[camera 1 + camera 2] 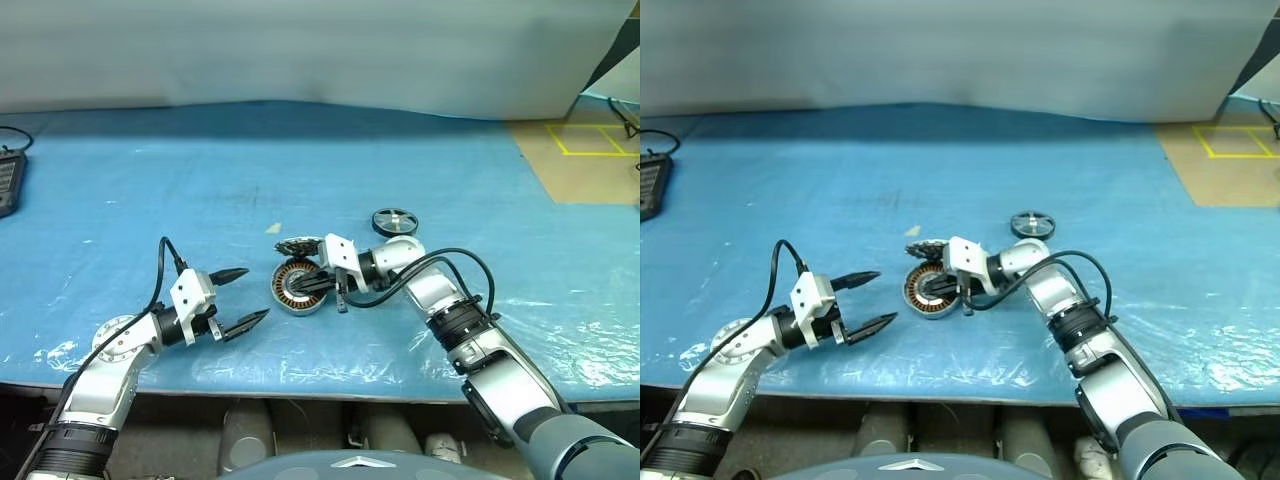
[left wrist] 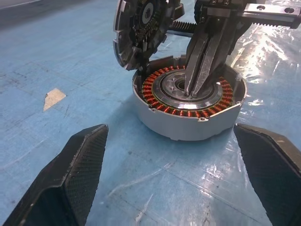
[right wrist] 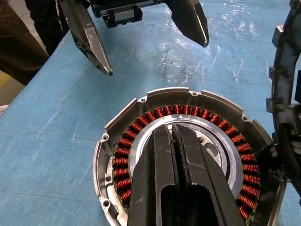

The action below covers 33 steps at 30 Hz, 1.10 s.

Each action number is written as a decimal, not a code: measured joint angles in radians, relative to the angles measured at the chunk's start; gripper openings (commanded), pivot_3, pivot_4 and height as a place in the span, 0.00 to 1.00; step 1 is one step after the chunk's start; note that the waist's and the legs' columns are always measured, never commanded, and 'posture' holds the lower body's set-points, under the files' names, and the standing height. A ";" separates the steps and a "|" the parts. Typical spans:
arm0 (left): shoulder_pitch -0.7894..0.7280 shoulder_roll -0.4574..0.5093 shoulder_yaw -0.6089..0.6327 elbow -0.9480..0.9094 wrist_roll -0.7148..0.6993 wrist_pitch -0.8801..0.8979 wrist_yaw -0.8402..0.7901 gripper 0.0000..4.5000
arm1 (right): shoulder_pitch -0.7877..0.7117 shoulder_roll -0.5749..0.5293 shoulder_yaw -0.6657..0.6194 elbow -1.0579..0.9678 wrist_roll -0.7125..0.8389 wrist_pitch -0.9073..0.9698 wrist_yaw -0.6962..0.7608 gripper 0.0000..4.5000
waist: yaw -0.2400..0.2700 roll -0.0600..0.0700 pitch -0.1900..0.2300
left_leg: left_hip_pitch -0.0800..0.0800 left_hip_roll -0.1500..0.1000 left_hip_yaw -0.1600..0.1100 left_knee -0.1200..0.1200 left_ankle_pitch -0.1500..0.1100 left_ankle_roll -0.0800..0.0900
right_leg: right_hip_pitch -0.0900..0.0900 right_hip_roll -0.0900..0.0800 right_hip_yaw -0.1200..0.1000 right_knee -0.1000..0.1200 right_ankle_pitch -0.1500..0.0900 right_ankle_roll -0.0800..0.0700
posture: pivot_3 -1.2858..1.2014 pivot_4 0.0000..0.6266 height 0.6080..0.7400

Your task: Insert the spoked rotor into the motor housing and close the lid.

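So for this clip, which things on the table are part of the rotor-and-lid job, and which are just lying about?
Part of the job:
- motor housing, open, copper windings showing
- lid, propped on edge against the housing's far rim
- spoked rotor, lying apart, not yet inserted
- right gripper, shut, tips in the housing's centre
- left gripper, open, beside the housing

Lying about:
- black device at the table's far left edge
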 measured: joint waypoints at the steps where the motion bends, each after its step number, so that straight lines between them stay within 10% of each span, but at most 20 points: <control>1: 0.000 0.000 0.000 0.000 0.000 0.000 0.000 1.00 | 0.002 -0.002 -0.001 -0.003 0.002 0.002 0.003 0.01 | 0.000 0.000 0.000 | 0.000 0.000 0.000 0.000 0.000 0.000 | 0.000 0.000 0.000 0.000 0.000 0.000 | 0.52 0.24 1.00; 33: -0.011 0.003 -0.002 -0.044 -0.003 0.061 0.001 1.00 | 0.073 -0.016 -0.055 -0.122 0.133 0.189 -0.008 0.01 | -0.003 0.000 0.000 | -0.004 0.000 0.000 -0.002 0.001 -0.002 | -0.004 0.001 0.000 -0.002 0.000 0.000 | 0.52 0.24 1.00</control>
